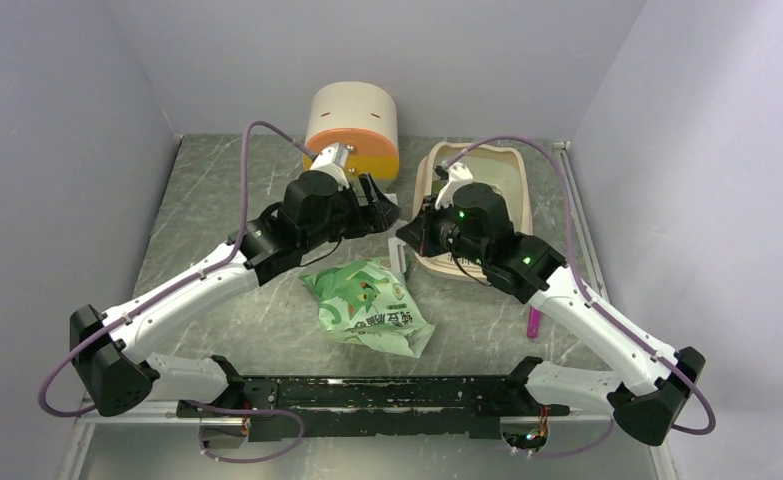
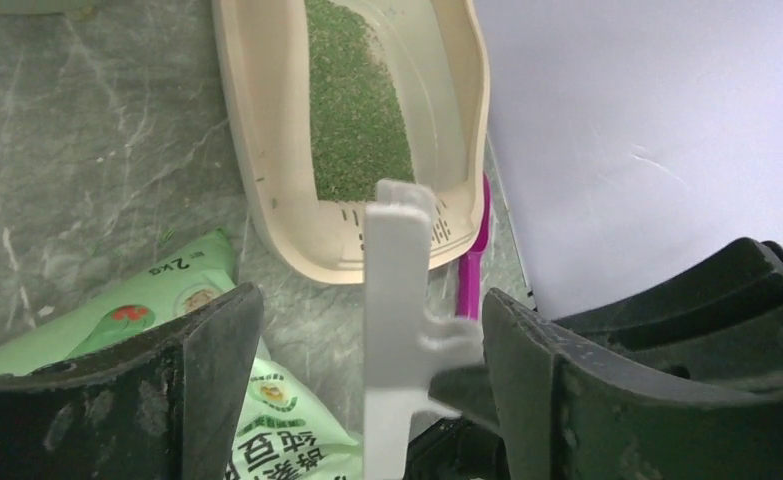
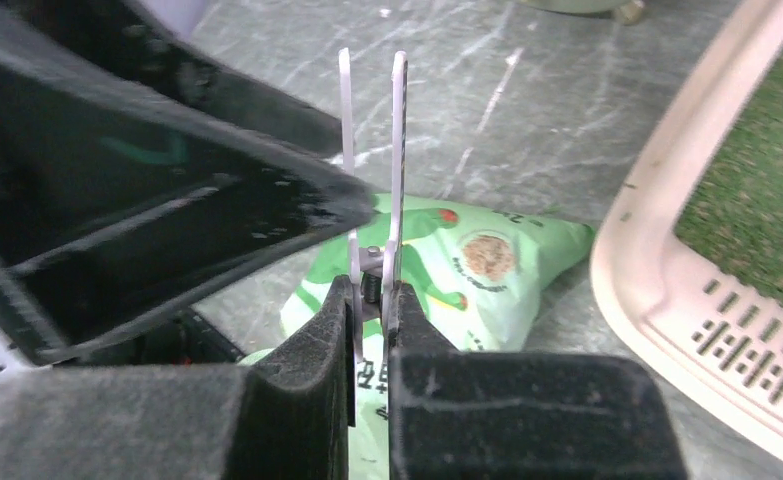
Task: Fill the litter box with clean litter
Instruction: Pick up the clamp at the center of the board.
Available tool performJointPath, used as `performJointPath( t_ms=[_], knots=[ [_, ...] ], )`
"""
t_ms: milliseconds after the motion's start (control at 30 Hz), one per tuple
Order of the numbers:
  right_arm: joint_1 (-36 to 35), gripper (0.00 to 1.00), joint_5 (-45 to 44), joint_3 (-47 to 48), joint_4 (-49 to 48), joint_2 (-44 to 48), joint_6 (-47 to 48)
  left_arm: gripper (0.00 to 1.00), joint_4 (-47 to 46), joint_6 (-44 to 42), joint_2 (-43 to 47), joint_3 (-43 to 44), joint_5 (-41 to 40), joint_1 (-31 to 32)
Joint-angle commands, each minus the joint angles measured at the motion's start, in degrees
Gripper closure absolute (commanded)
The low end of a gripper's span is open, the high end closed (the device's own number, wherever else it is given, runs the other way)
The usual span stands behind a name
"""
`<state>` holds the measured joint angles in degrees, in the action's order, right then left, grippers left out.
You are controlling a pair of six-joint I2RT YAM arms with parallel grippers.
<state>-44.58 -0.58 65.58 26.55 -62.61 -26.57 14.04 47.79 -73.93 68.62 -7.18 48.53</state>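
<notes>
The beige litter box [image 1: 515, 190] lies at the back right, partly hidden by my right arm. In the left wrist view its rim [image 2: 257, 150] surrounds a strip of light-green clean litter [image 2: 352, 100]. The box rim [image 3: 647, 250] and litter [image 3: 757, 200] also show in the right wrist view. My right gripper [image 3: 372, 300] is shut on a white plastic clip [image 3: 397, 150] and holds it upright above the table. My left gripper [image 2: 372, 300] is open, with its fingers on either side of that clip [image 2: 397, 300]. The two grippers meet near the box's front corner [image 1: 399, 225].
A green printed bag [image 1: 367, 305] lies flat in the middle of the table, just below both grippers. The round beige-and-orange drawer unit [image 1: 352, 130] stands at the back. A magenta scoop [image 1: 533, 322] lies right of the litter box, near the right wall.
</notes>
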Motion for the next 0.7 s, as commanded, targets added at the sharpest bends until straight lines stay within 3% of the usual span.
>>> performJointPath(
  t_ms=[0, 100, 167, 267, 367, 433, 533, 667],
  knots=[
    [0.7, 1.0, -8.3, 1.6, 4.2, 0.5, 0.7, 0.13, 2.1, -6.4, 5.3, 1.7, -2.8, 0.1],
    [2.5, 1.0, -11.8, 1.4, 6.5, 1.0, 0.0, 0.12, -1.6, -16.5, 10.0, -1.0, 4.3, 0.1],
    [4.9, 1.0, -12.7, 1.5, 8.4, 1.6, -0.4, 0.15, -3.6, -27.0, 12.4, -2.6, 18.1, 0.1],
    [8.8, 1.0, -13.5, 1.2, 10.4, 2.7, -0.4, 0.23, 1.2, -38.9, 15.4, -2.4, 37.1, 1.2],
    [10.2, 1.0, -14.6, 0.2, 11.3, 4.1, -0.3, 0.25, 10.0, -46.5, 15.7, -1.8, 46.8, 5.5],
    [10.4, 1.0, -15.2, -0.2, 12.1, 4.8, -0.9, 0.25, 15.8, -50.6, 13.6, -1.4, 43.9, 12.6],
    [10.3, 1.0, -16.2, -1.2, 13.0, 6.2, -2.3, 0.27, 19.0, -52.4, 10.5, -3.2, 32.9, 27.9],
    [10.4, 1.0, -17.0, -1.8, 14.2, 7.8, -3.2, 0.24, 20.7, -50.5, 7.0, -6.5, 22.8, 38.7]
  ],
)
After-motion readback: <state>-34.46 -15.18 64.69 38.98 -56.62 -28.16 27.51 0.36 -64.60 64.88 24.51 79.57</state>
